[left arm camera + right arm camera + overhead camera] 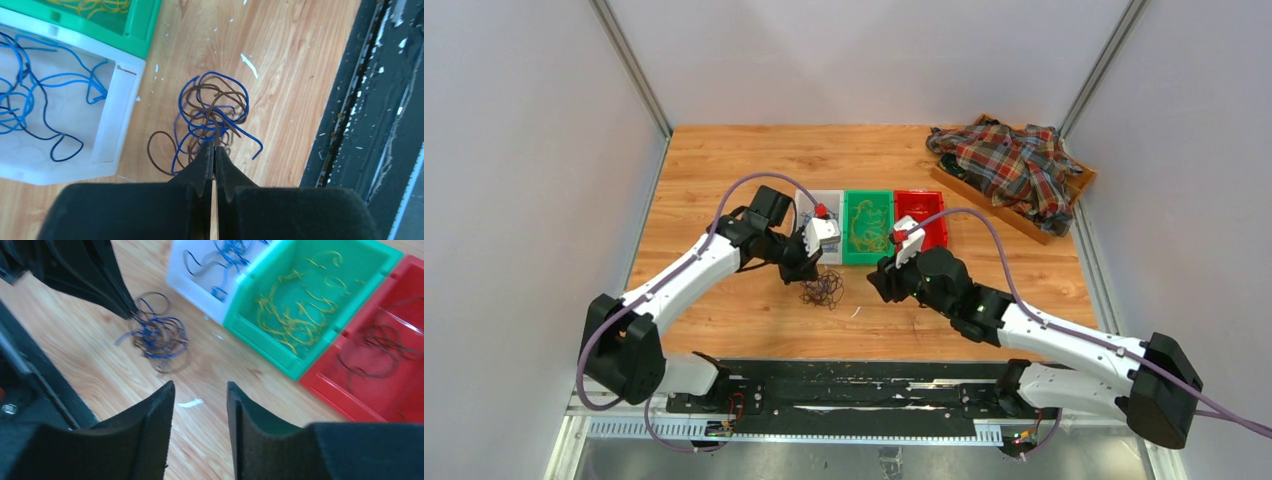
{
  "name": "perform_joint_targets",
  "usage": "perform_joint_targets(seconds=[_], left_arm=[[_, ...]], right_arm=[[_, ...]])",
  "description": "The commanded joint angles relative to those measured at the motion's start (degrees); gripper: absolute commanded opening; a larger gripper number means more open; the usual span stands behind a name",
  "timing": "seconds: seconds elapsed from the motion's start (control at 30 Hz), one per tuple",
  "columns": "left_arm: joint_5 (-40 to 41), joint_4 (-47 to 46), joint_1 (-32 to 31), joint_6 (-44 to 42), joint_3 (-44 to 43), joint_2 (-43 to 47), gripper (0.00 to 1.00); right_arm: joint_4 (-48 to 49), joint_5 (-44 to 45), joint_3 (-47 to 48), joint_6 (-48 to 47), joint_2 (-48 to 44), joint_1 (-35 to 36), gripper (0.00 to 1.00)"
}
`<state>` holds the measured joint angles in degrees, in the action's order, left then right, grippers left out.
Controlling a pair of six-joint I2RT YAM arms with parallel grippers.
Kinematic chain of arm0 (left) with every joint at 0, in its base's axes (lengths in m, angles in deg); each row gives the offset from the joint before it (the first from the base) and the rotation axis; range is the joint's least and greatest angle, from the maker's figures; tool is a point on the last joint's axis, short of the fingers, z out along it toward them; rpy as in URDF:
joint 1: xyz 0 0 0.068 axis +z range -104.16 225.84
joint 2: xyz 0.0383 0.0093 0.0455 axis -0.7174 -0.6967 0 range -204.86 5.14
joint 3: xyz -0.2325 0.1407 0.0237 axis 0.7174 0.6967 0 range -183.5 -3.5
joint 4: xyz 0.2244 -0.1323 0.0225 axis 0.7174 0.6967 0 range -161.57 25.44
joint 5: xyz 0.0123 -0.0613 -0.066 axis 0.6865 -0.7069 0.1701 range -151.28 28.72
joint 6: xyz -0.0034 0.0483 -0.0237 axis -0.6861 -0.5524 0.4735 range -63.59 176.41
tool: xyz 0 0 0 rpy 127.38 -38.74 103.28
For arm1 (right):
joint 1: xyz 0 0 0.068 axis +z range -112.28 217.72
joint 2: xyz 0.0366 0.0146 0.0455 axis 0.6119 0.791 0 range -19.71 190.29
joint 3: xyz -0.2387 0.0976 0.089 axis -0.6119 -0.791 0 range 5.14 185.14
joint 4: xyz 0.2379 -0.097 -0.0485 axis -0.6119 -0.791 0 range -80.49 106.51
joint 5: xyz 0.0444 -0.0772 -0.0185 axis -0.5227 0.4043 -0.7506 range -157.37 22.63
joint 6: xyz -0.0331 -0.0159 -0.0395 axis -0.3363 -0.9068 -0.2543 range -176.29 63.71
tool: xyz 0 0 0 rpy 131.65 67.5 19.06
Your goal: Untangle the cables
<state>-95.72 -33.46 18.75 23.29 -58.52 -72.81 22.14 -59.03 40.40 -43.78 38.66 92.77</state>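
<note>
Blue and brown cables (212, 112) lay in a small clump of loops on the wooden desk (295, 65), just beside the white bin (117, 112), which stood in a row with a green bin (260, 337) and a red bin (327, 387). My left pincer (214, 146) was pressed shut on a strand at the clump's edge. My right pincer (200, 390) hung near, narrowly parted, holding nothing.
</note>
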Motion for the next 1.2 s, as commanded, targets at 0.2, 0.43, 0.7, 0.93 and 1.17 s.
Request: perform_joint_targets(seconds=[0.2, 0.43, 0.7, 0.93, 1.17], left_arm=[[-4.4, 7.6, -0.9, 2.6, -3.3, 8.4, 0.01], [-5.2, 11.5, -0.9, 1.3, -4.5, 10.5, 0.01], [-7.1, 13.5, -1.0, 1.9, -4.4, 12.6, 0.01], [-6.7, 16.4, -1.3, 1.1, -6.0, 14.2, 0.01], [-5.6, 19.6, -1.5, 0.5, -9.2, 14.5, 0.01]], right_arm=[[22.3, -14.0, 5.8, -0.9, 10.6, 2.8, 0.54], [24.7, -13.3, 7.8, -3.9, 16.5, 6.9, 0.54], [28.7, -10.0, 7.3, -4.6, 20.3, 8.7, 0.51], [31.2, -11.9, 6.3, -6.7, 22.0, 9.0, 0.53], [31.8, -11.0, 4.3, -10.4, 22.2, 9.0, 0.57]])
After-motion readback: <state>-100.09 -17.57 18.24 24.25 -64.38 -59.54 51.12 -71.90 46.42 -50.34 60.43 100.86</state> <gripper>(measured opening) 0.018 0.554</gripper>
